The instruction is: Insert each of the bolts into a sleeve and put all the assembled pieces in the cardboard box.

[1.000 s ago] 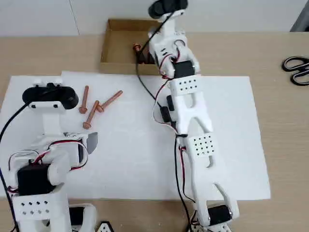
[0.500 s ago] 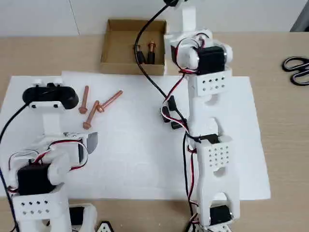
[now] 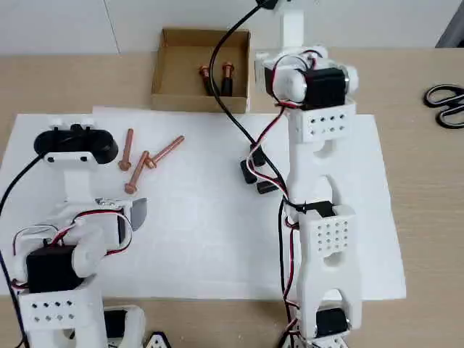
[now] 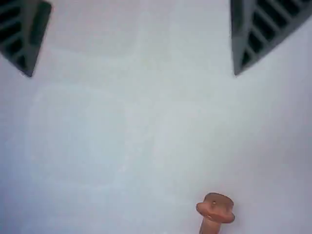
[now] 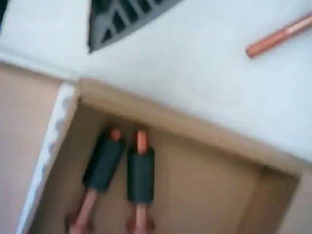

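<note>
Beneath your right gripper (image 5: 46,34), whose jaws stand apart with nothing between them, sits the shallow brown cardboard box (image 5: 161,122). On its floor lie two assembled pieces (image 5: 140,174) side by side, each a copper-coloured bolt run through a black cylindrical sleeve (image 5: 104,158). Your left gripper (image 4: 132,73) is also spread wide and empty, facing the white sheet (image 4: 122,136). The flanged head of one loose bolt (image 4: 215,208) lies near it, outside the gap between its fingers.

Three slim copper-coloured metal bolts (image 3: 128,148) lie close together on the sheet, near your left gripper and well apart from your right. Expect them to be light, rigid and smooth, so a round shank will likely roll or skid if you close on it off-centre. Take one across the shank, closer to the head than the tip, so the plain end stays free to enter a sleeve. Two of the bolts lie touching or nearly so, so the lone one farthest from your right gripper looks the easier pick. The sleeves are probably hollow and a little grippier, so clamp them gently across the middle
</note>
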Available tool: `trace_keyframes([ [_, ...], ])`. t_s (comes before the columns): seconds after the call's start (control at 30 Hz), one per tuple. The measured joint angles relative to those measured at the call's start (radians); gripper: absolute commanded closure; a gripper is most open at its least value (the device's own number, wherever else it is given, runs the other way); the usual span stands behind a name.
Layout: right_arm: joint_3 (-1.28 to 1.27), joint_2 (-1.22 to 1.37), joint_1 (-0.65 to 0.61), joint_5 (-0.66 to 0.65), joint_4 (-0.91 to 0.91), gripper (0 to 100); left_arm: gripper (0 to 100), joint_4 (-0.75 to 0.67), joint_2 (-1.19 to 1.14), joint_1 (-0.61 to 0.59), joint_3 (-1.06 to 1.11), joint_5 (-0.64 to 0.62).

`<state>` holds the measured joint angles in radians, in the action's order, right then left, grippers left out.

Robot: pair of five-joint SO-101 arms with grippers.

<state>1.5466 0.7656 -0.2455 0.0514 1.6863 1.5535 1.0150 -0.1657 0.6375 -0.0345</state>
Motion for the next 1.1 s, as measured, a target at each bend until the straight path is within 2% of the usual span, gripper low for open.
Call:
trace_keyframes([
  [0.13, -0.232, -0.06, 0.0, -0.041, 0.0, 88.7, 75, 0.0, 0.0, 0.0, 0.0, 0.0],
  [0.33, -0.62, -0.282, -0.002, -0.054, -0.003, 88.5, 75, 0.0, 0.0, 0.0, 0.0, 0.0],
  [0.43, -0.735, -0.292, -0.003, -0.054, -0.005, 88.3, 75, 0.0, 0.0, 0.0, 0.0, 0.0],
  [0.6, -0.773, -0.273, -0.023, -0.054, -0.041, 88.3, 75, 0.0, 0.0, 0.0, 0.0, 0.0],
  [1.1, -0.778, 0.035, -0.06, -0.054, -0.226, 88.7, 75, 0.018, 0.0, 0.0, 0.0, 0.0],
])
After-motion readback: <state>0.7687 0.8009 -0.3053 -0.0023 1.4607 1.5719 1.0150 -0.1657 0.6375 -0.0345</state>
